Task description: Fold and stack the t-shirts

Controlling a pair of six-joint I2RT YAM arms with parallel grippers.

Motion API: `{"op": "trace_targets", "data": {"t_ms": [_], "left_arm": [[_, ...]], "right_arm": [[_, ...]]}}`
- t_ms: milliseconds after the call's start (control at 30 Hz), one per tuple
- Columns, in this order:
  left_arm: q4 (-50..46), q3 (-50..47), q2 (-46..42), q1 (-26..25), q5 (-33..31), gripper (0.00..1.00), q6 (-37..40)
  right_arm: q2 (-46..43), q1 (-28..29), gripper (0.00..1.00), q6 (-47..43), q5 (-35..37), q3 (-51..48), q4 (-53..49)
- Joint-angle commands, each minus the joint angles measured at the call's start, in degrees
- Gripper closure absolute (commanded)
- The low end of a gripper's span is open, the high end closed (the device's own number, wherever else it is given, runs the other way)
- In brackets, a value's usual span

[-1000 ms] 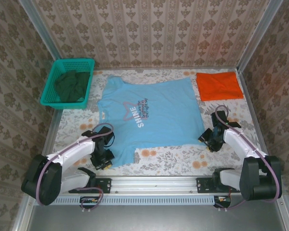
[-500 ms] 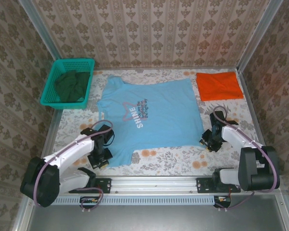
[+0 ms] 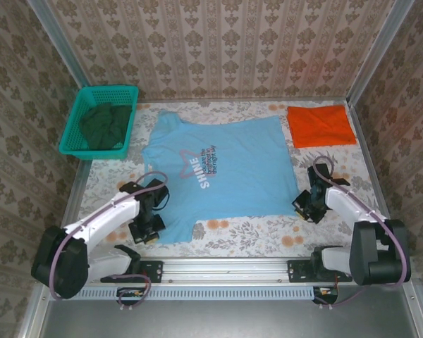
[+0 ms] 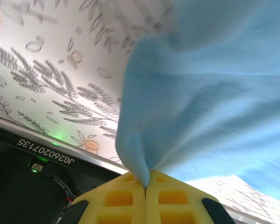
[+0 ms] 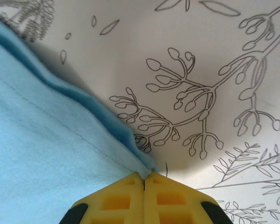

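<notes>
Top external view: at left, we see the left gripper (image 3: 149, 227) pinched shut on the near-left corner of the light-blue t-shirt (image 3: 225, 169), which lies spread mid-table. The right gripper (image 3: 304, 206) clamps its near-right corner. We judge that this paired hold readies the near edge for folding. The orange t-shirt (image 3: 321, 125) lies folded at far right.

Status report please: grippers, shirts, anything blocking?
Left gripper shut on blue shirt corner. Right gripper shut on other corner. Orange shirt folded far right. Basket far left.
</notes>
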Motion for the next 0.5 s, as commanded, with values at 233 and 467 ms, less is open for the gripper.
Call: {"op": "trace_targets", "data": {"t_ms": [233,467], "left_arm": [[-8.16,28.0,14.57,1.82,-4.46,1.0,12.96],[-6.71,42.79,26.95,8.1,-2.41,1.0,19.19]], "right_arm": [[1.18,0.32,1.0,-1.42,3.62,13.51,-5.05],[12.79,0.38,1.0,-1.72,4.7,23.62,-4.81]]}}
